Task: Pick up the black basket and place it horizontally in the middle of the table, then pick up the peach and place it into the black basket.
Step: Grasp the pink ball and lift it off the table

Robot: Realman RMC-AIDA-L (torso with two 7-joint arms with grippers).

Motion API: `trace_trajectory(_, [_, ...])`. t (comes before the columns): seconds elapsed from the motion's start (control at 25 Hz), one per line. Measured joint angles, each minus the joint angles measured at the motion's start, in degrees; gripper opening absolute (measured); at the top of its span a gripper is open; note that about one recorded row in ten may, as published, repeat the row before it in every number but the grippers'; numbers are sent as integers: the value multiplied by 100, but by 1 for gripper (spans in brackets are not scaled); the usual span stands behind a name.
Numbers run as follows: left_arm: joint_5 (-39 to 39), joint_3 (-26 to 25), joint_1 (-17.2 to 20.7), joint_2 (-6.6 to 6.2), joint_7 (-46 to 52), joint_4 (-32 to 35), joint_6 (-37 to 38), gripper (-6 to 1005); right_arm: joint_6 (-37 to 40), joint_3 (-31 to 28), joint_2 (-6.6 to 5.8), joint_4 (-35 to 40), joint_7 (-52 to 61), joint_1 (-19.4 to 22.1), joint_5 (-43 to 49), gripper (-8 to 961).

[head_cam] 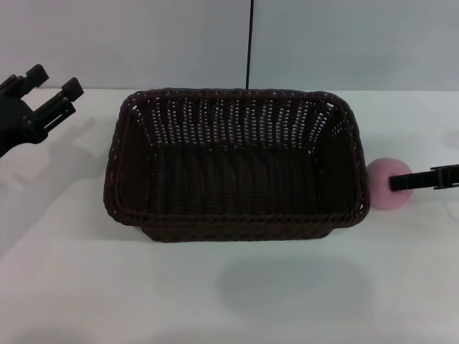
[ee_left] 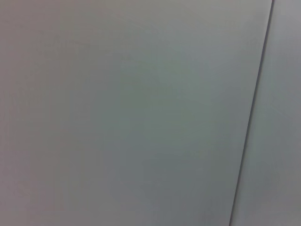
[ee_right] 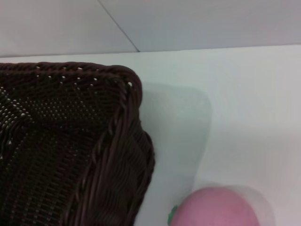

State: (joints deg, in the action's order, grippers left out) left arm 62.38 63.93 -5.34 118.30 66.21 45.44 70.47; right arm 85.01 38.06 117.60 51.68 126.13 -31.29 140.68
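The black basket point(head_cam: 237, 165) stands upright and lengthwise across the middle of the white table point(head_cam: 229, 294), empty inside. The peach point(head_cam: 387, 188) lies on the table just right of the basket's right end, close to its rim. My right gripper point(head_cam: 400, 182) reaches in from the right edge at the peach's height, its black tip over the peach's right side. The right wrist view shows the basket's corner point(ee_right: 70, 141) and the top of the peach point(ee_right: 218, 209). My left gripper point(head_cam: 54, 82) is open and empty, raised at the far left, away from the basket.
A grey wall point(head_cam: 143, 36) with a thin dark vertical line point(head_cam: 249, 43) stands behind the table. The left wrist view shows only that wall point(ee_left: 117, 113). Bare white tabletop lies in front of the basket and to its left.
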Motion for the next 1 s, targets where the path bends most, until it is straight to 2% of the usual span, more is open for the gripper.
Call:
trace_trajectory(0.52, [-1,-4,-18,9,-4,-67,11,725,-65,-115,4,107,33,51,-46,261])
trace_trajectory(0.64, [-13,-3,-8,9,-4,-72,11,725,-23,-402,52,497,165,203,-166,183])
trace_trajectory(0.76, [-25,-3,22,9,-4,-72,11,726,119,-696,66,971,203,466,-684,161])
trace_trajectory(1.0, [-29,-3,10,9,-6,-130,10,726,866,-753,33,2099,342,917,-1807,114])
